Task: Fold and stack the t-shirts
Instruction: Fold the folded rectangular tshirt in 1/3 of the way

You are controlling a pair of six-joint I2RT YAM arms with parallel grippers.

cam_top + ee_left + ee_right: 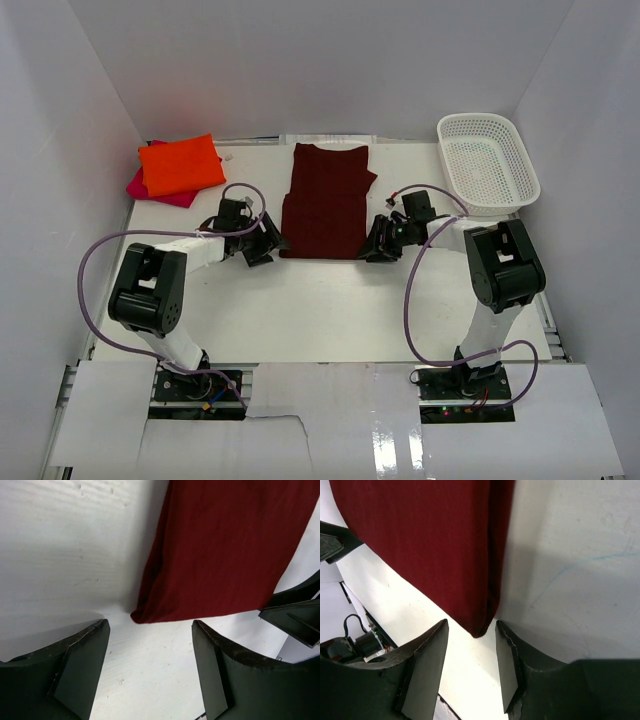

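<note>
The dark maroon-red t-shirt (325, 200) lies flat in the middle of the table, its sides folded in. My left gripper (268, 247) is open at its near-left corner (142, 616); the corner lies just ahead of the jaws, apart from them. My right gripper (377, 247) is open at its near-right corner (481, 627), whose tip lies between the fingertips. The folded bright orange t-shirt (180, 165) lies on the magenta-pink t-shirt (150, 187) at the back left.
A white mesh basket (486, 162) stands at the back right. White walls enclose the table on three sides. Purple cables loop beside both arms.
</note>
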